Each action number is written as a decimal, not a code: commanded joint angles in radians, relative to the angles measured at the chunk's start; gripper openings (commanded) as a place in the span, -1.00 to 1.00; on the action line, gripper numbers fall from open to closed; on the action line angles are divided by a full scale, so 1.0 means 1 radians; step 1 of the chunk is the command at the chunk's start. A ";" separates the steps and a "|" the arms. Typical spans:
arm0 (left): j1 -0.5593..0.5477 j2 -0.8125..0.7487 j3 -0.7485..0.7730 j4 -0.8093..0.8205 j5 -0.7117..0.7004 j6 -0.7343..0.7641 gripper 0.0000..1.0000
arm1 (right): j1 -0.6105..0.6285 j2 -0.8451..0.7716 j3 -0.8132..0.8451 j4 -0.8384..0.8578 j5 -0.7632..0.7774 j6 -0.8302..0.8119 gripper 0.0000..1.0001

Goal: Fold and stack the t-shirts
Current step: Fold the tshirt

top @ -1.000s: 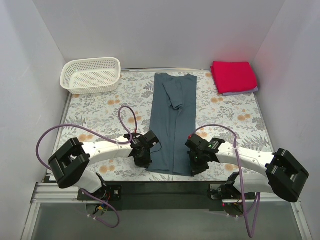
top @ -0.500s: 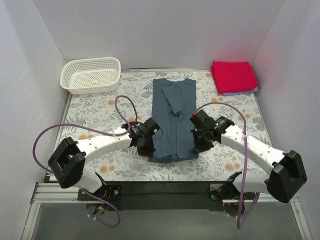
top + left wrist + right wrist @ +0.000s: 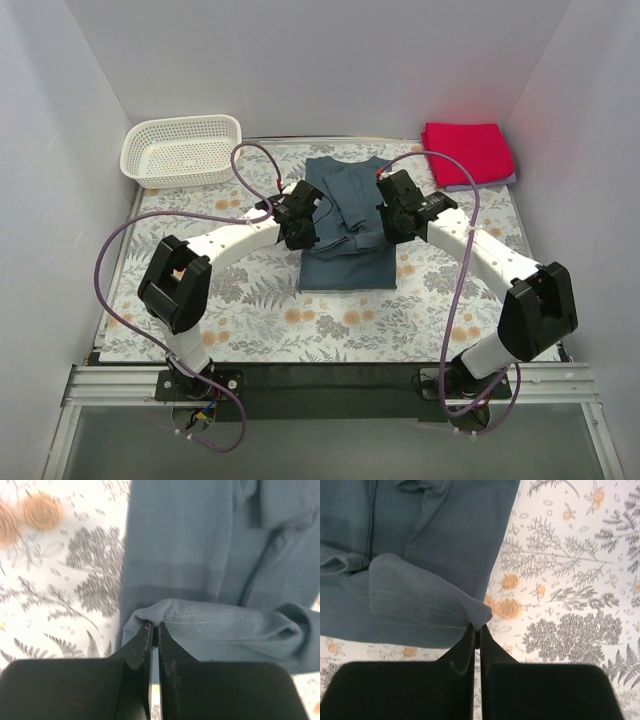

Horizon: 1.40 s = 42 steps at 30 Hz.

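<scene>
Our left end effector (image 3: 154, 629) and right end effector (image 3: 477, 629) are each pinched shut on a hem corner of the blue-grey t-shirt (image 3: 345, 262), mid table (image 3: 450, 295), holding that edge up to fold it toward the collar. The red t-shirt (image 3: 467, 152) sits folded far right.

Plain white walls (image 3: 320, 60) closed in the tabletop (image 3: 260, 320) on three sides. Its surface carried a print of grey ferns and orange blossoms. The light was soft and even.
</scene>
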 commanded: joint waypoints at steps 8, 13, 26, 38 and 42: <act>0.053 0.073 0.040 0.158 -0.107 0.086 -1.00 | -0.080 0.100 0.016 0.244 -0.029 -0.100 -0.97; 0.065 0.100 0.037 0.216 -0.109 0.101 -1.00 | -0.099 0.131 -0.001 0.290 -0.028 -0.112 -0.97; 0.070 0.156 0.016 0.328 -0.135 0.143 -1.00 | -0.139 0.211 -0.065 0.390 -0.055 -0.119 -0.97; 0.071 0.195 -0.004 0.357 -0.157 0.151 -0.96 | -0.149 0.283 -0.061 0.415 -0.057 -0.112 -0.82; 0.071 0.160 -0.007 0.356 -0.166 0.152 -0.36 | -0.149 0.253 -0.055 0.401 -0.089 -0.100 -0.46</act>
